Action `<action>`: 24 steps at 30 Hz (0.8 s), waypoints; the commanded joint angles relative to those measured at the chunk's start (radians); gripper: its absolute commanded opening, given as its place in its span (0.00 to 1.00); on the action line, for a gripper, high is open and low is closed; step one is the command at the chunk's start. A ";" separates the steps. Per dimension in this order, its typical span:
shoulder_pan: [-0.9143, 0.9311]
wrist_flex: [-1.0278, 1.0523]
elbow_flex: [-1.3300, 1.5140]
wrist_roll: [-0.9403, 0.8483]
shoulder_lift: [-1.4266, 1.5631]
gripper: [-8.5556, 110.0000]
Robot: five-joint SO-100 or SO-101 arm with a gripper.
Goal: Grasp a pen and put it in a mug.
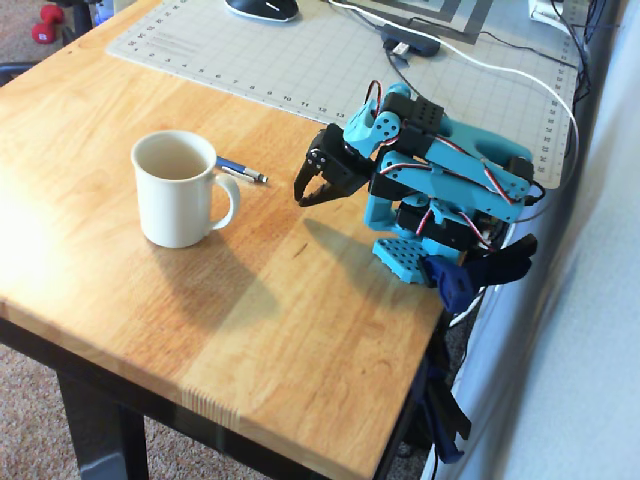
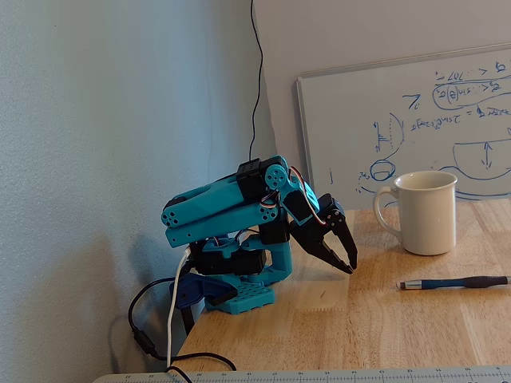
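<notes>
The cream-white mug [image 1: 180,190] stands upright on the wooden table, its handle toward the right in the overhead view; it also shows in the fixed view [image 2: 427,211]. The blue pen [image 1: 240,170] lies flat just beyond the mug's handle, silver tip pointing toward the arm; in the fixed view the pen [image 2: 455,282] lies in front of the mug. My gripper [image 1: 308,196] hangs folded near the arm's base, a short way right of the pen's tip. In the fixed view the gripper [image 2: 350,267] points down, its black jaws together, holding nothing.
A cutting mat [image 1: 330,60] covers the far part of the table, with a computer mouse [image 1: 263,8] and cables [image 1: 480,62] on it. A whiteboard [image 2: 407,120] leans on the wall behind the mug. The table edge [image 1: 300,440] runs close to the arm's base.
</notes>
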 commanded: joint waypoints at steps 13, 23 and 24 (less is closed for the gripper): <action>-0.005 -0.012 -0.017 0.009 0.028 0.08; 0.005 -0.021 -0.034 0.021 0.028 0.08; 0.006 -0.023 -0.035 0.037 0.028 0.08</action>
